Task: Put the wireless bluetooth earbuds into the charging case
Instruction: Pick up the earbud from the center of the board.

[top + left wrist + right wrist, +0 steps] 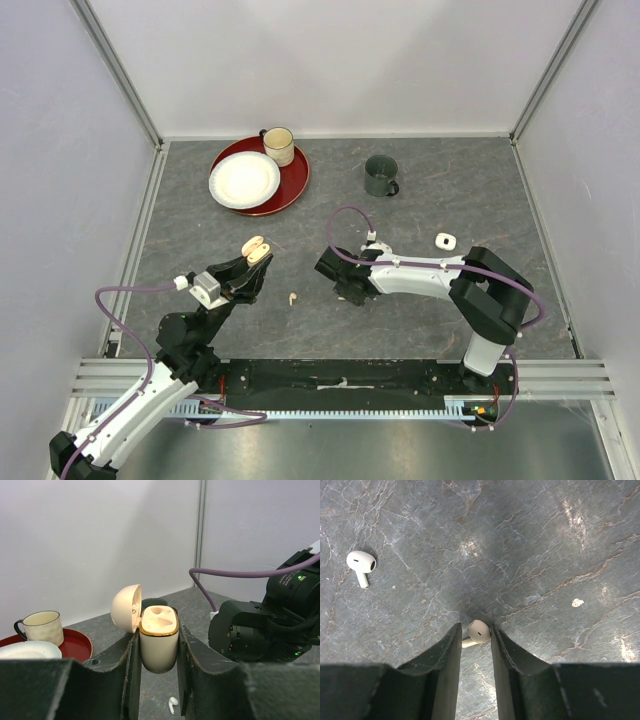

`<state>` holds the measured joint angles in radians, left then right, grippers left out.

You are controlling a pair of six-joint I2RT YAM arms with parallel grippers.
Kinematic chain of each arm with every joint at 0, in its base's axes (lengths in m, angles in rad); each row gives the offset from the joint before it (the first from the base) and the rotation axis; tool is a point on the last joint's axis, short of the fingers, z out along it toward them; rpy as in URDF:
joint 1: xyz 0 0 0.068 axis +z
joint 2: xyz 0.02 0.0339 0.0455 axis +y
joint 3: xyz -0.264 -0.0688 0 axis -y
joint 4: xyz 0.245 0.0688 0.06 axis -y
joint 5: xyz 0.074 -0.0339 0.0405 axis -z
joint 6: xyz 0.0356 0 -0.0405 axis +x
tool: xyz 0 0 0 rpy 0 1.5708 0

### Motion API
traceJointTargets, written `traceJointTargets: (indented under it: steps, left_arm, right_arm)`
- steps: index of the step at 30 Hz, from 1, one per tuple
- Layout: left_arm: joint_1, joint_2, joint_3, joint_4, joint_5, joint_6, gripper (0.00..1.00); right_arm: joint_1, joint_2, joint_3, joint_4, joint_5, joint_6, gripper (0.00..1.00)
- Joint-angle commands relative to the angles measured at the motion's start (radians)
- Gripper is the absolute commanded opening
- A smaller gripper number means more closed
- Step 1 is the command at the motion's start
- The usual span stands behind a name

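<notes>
My left gripper [158,639] is shut on a pale peach charging case [159,647] and holds it upright above the table. The lid [125,607] is swung open to the left and both sockets are empty. From above, the case [257,247] sits at the tips of the left gripper [256,264]. My right gripper [476,629] is down on the table with its jaws narrowly apart around a pale earbud [480,630]. Its head rests against the right finger, with a small gap to the left finger that only the stem crosses. A white earbud [360,563] lies loose to the left, between the arms [291,297].
A red plate [296,188] at the back left carries a white plate [244,180] and a cream mug [278,146]. A dark green mug [381,176] stands at the back centre. A small white case [445,240] lies behind the right arm. Walls enclose three sides.
</notes>
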<state>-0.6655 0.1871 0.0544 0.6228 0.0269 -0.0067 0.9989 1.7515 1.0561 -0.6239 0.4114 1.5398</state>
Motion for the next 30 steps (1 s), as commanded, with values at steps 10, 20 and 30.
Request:
traceJointTargets:
  steps: [10, 20, 30]
  left_arm:
    - [-0.006, -0.001, -0.014, 0.020, -0.021, 0.016, 0.02]
    - [-0.006, -0.005, -0.010, 0.005, -0.015, 0.016, 0.02]
    - [-0.006, 0.002, -0.007, 0.002, -0.016, -0.006, 0.02]
  right_arm:
    - [-0.005, 0.023, 0.005, -0.005, 0.010, -0.144, 0.20]
    - [-0.002, -0.004, -0.030, 0.036, 0.062, -0.594, 0.16]
    - [-0.002, -0.067, -0.157, 0.176, 0.092, -1.004, 0.22]
